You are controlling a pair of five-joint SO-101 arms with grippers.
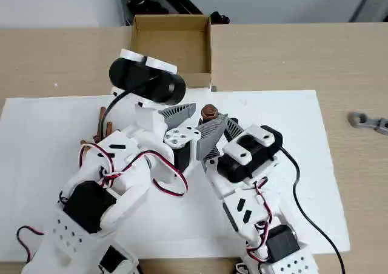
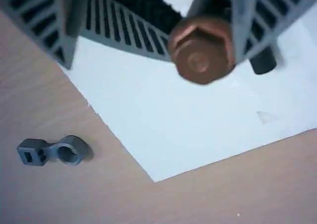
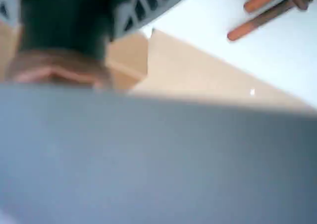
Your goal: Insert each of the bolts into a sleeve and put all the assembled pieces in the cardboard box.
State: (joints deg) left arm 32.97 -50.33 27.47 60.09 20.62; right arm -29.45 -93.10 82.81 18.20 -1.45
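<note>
Closest to us, the copper bolt [image 2: 200,55] sits upper middle in the left wrist view. From above, the left gripper [image 1: 193,119] and right gripper [image 1: 225,128] meet around it at centre, below the cardboard box [image 1: 173,46]; whether either clasps it, we cannot tell.

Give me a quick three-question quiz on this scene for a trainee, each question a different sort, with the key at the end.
1. True or false: the loose bolts lie inside the cardboard box.
2. Where does the small grey metal part lie? A) on the white sheet; B) on the wooden table, beyond the sheet; C) in the box.
3. Name the copper-coloured thing that shows where the left arm and the right arm meet.

Key: 1 false, they lie on the white sheet; 2 B; 3 a bolt head.
</note>
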